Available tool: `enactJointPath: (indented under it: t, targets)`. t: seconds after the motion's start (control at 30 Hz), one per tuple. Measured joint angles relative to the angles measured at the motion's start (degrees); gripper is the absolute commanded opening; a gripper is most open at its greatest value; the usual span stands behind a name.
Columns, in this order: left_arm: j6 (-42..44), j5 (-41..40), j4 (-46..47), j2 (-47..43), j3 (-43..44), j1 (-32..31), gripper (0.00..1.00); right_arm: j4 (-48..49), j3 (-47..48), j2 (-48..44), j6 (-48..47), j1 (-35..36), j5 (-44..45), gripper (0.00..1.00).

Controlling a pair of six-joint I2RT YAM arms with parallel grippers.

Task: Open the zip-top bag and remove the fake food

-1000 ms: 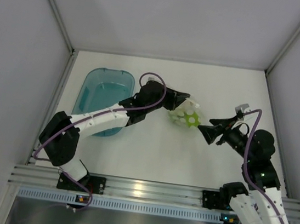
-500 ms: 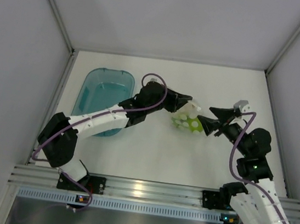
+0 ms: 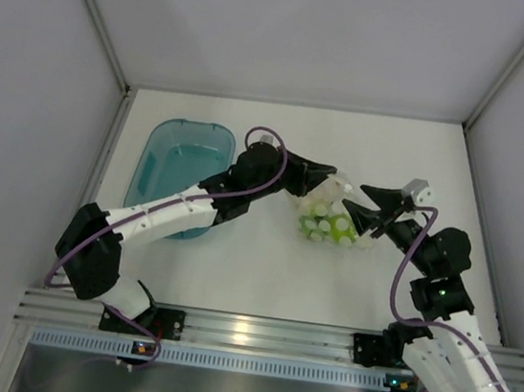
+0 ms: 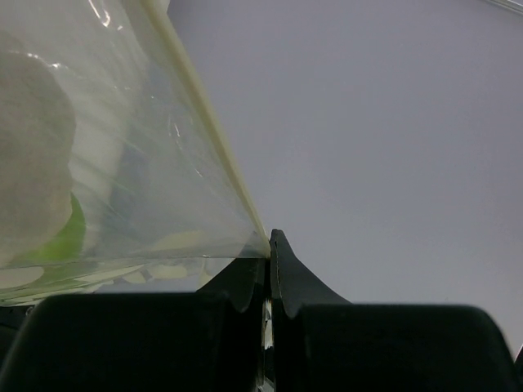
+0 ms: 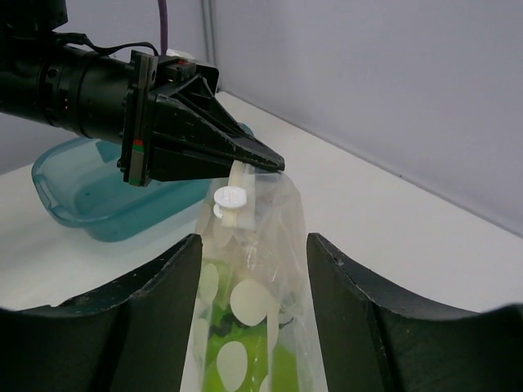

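Zip-top bag (image 5: 248, 304) upright, long axis roughly vertical, top in left jaws.

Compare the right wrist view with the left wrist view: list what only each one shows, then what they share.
Only the right wrist view: the teal tub, the white slider on top of the zip-top bag, and the right gripper with fingers flanking the bag. Only the left wrist view: the left gripper's shut tips seen from behind, against bare wall. Both: the bag, pinched at its top edge by the left gripper, with green fake food inside.
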Motion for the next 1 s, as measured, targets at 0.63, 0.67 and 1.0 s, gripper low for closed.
enactJointPath:
  t: [0.63,0.67,1.0]
  targets:
    - [-0.2,-0.1,-0.2,-0.1,-1.2,-0.6,0.00,7.5,-0.4,9.1,0.5,7.6,11.0,0.62]
    - [-0.2,-0.1,-0.2,-0.1,-1.2,-0.7,0.00,8.2,-0.7,9.2,0.5,7.7,12.1,0.61]
    - [-0.4,0.4,-0.2,-1.6,-2.4,-0.8,0.00,11.7,-2.0,8.2,-4.8,8.4,17.6,0.57]
